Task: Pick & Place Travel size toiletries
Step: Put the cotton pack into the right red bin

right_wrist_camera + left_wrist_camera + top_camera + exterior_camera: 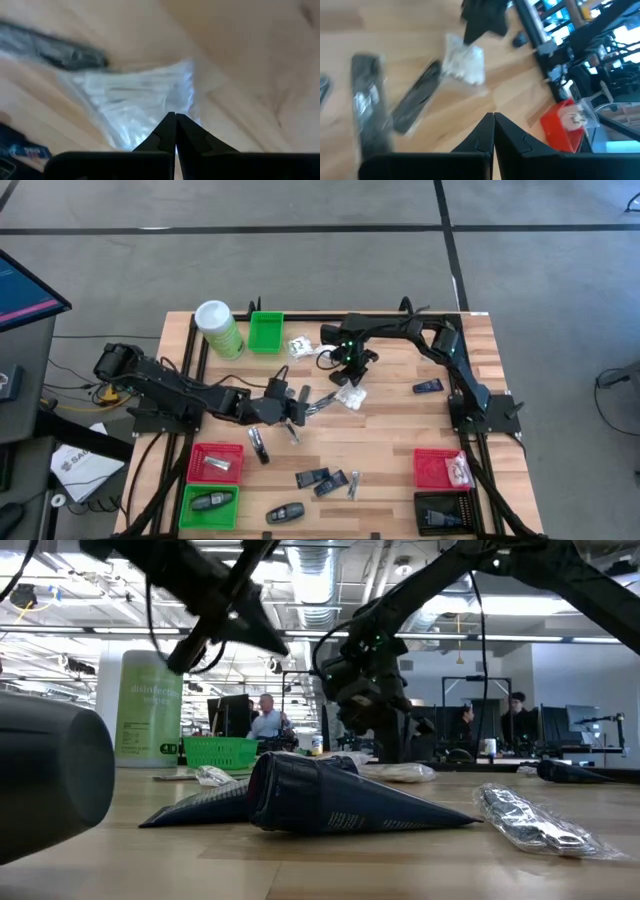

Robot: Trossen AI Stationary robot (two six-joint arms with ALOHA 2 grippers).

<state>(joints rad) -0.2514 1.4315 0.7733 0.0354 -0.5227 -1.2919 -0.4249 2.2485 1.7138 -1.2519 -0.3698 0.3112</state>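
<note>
A white crinkly sachet (pixel 350 395) lies flat on the wooden table (pixel 400 430) near its middle, with a slim dark packet (pixel 320 402) beside it. My right gripper (pixel 175 122) points steeply down over the sachet (pixel 135 102), fingers shut. My left gripper (pixel 493 125) is shut and empty. It hovers left of the slim packet (pixel 415 102) and faces the sachet (pixel 465 62). Another white sachet (pixel 299 346) lies by the far green bin (pixel 266 332). Dark packets (pixel 320 480) and a black oval piece (pixel 285 512) lie near the front edge. My right gripper has its shut fingertips right over the white sachet's far edge. Whether they touch it, I cannot tell. My left gripper touches nothing.
A tall green canister (pixel 218 328) stands at the far left. A red bin (pixel 215 463) and a green bin (pixel 208 502) sit front left. A red bin (pixel 443 468) and a black bin (pixel 445 512) sit front right. A dark packet (pixel 428 386) lies toward the right edge.
</note>
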